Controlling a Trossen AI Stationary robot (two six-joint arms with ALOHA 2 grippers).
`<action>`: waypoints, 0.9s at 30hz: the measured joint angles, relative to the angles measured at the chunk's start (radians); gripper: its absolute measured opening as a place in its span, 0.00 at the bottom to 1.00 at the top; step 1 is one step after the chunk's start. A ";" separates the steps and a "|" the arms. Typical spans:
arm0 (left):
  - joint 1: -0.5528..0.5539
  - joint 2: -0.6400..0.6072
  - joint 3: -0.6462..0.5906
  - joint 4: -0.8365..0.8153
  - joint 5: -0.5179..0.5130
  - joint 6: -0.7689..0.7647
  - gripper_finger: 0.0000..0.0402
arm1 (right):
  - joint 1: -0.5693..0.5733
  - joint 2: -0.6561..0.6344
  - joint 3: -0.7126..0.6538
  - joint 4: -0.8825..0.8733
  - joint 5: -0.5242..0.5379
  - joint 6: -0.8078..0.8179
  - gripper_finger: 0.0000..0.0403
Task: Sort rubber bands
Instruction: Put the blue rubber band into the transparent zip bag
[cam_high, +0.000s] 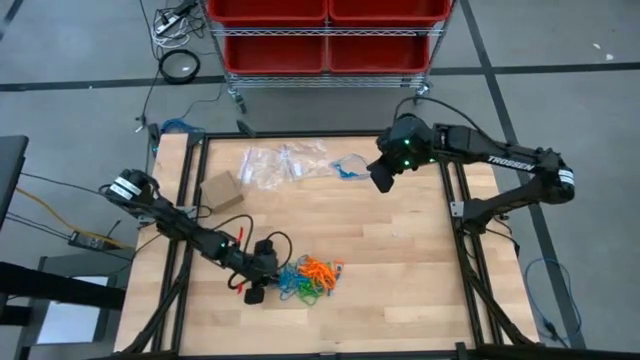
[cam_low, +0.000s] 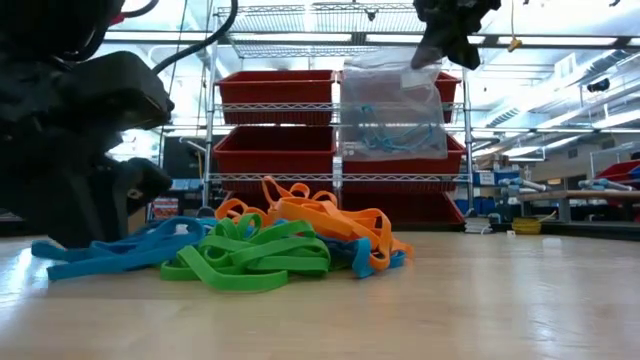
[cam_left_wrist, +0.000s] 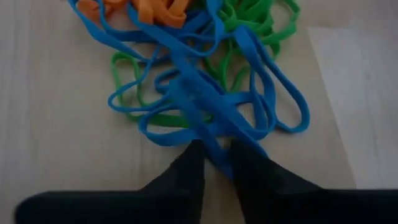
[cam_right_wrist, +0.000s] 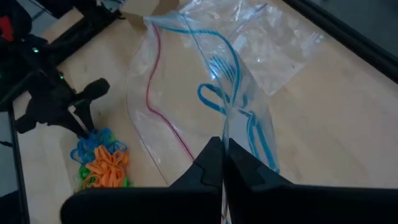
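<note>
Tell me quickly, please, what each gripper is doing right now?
Left gripper: fingers closing around a blue rubber band in the pile.
Right gripper: shut on a clear plastic bag, held up above the table.

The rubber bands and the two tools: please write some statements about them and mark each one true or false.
1. The left tool has its fingers around a blue band at the edge of the pile of rubber bands. True.
2. The right tool is open and holds nothing. False: it is shut on a clear plastic bag, which hangs lifted above the table.
3. The lifted bag has blue bands inside. True.
4. The pile holds only orange bands. False: it has orange, blue and green ones.
5. The cardboard box lies on top of the pile. False: it sits apart, toward the far left part of the table.
</note>
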 joint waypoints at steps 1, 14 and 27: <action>0.000 0.001 0.000 0.001 0.000 0.004 0.15 | 0.003 0.002 0.000 -0.001 0.000 0.000 0.00; 0.013 -0.174 0.168 -0.471 -0.069 0.180 0.01 | 0.031 0.012 0.000 0.006 -0.004 -0.007 0.00; 0.072 -0.283 0.449 -0.837 -0.182 0.363 0.00 | 0.126 0.177 0.000 0.027 -0.004 -0.008 0.00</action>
